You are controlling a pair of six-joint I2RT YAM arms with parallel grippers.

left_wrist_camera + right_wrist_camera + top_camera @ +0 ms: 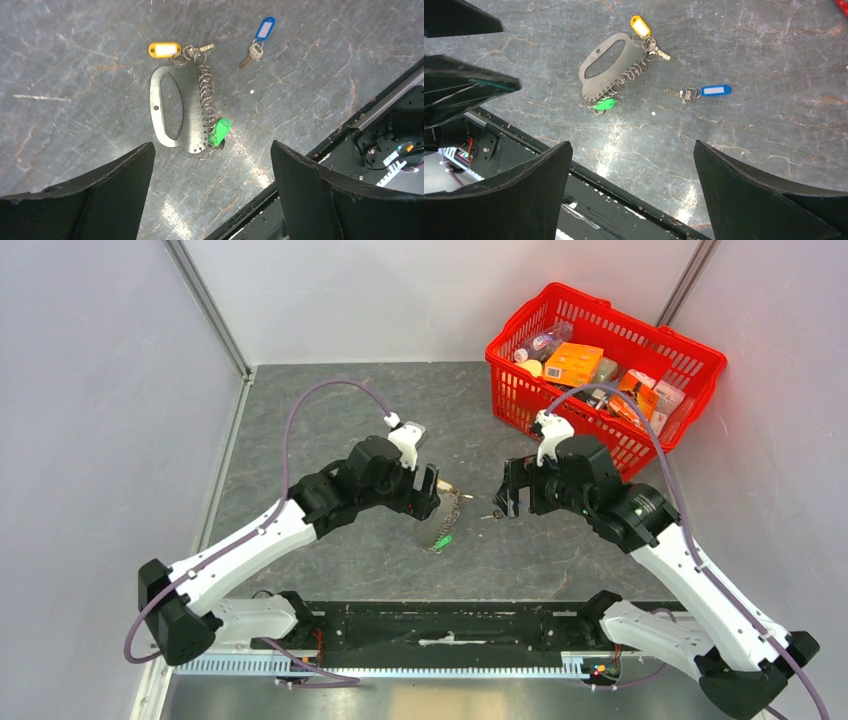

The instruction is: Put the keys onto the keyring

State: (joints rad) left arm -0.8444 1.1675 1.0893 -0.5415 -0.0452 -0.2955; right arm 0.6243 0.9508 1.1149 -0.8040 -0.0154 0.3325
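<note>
1. Grey metal first: the keyring (191, 112) is a flat plate with a handle slot and a row of split rings along one edge. It lies flat on the bench (330, 400), with a yellow tag (164, 49) at one end and a green tag (220, 131) at the other.
2. The blue-tagged key (256, 45) lies loose on the bench near the yellow-tag end, clear of the rings, so it is not yet threaded.
3. Your left pincer (430, 490) hovers over the keyring and your right pincer (508, 495) over the loose key. Both have their jaws spread wide and hold nothing.
4. You are at the approach, by my reading. Next, steady the plate with the left and come down low with the right for a fine pinch on the blue tag; the key is thin and lies flat.
5. A red basket (530, 400) of packets stands at the far right, well apart. Nothing lies between pincers and key, but the two wrists are close, so mind them.
</note>
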